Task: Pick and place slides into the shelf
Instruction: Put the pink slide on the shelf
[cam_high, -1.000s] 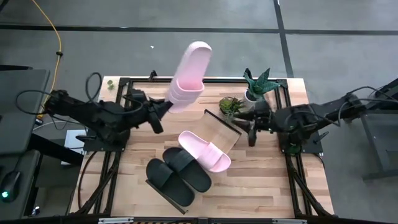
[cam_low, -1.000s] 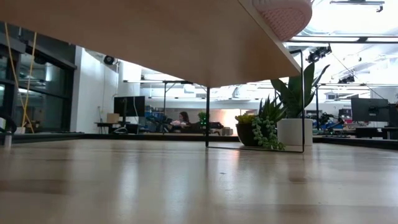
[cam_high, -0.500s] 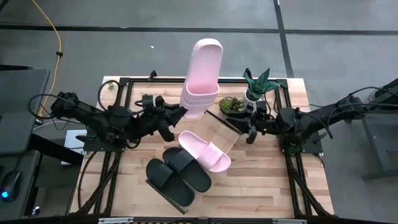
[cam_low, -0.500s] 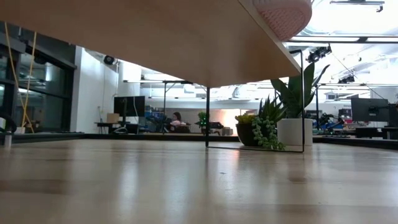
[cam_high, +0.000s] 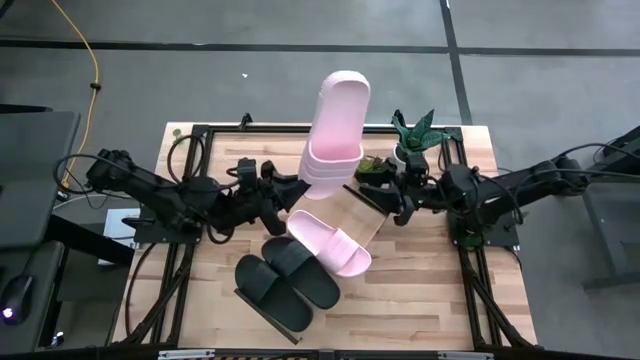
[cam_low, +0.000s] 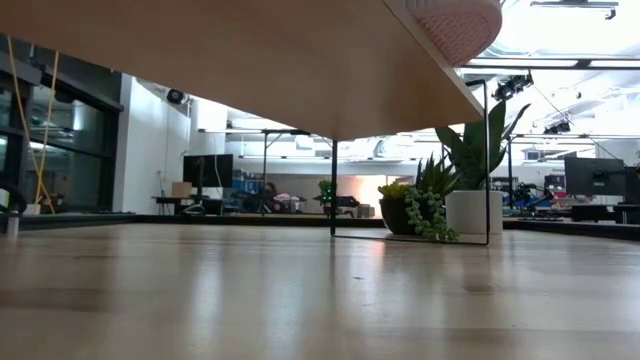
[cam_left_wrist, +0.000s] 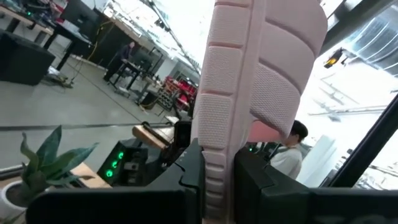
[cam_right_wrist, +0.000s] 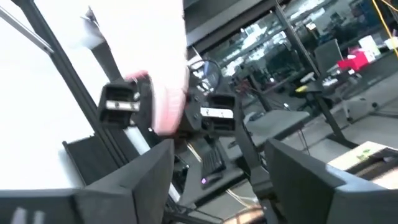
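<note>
One pink slide (cam_high: 337, 125) pinched upright by left claw (cam_high: 288, 187), right claw (cam_high: 392, 198) spread, no readable writing.

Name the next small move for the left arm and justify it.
Probably hold the raised pink slide out to the right gripper and hand it over. The left gripper holds it upright by one end, and the right gripper, jaws open, waits nearby.

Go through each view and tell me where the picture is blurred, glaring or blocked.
High view: sharp, evenly lit. Low view: the shelf fills the top, its underside dim; ceiling lights glare at upper right. Left wrist view: the pink slide held in the left gripper blocks the middle; bright background washes out. Right wrist view: smeared by blur, glare at upper left.
</note>
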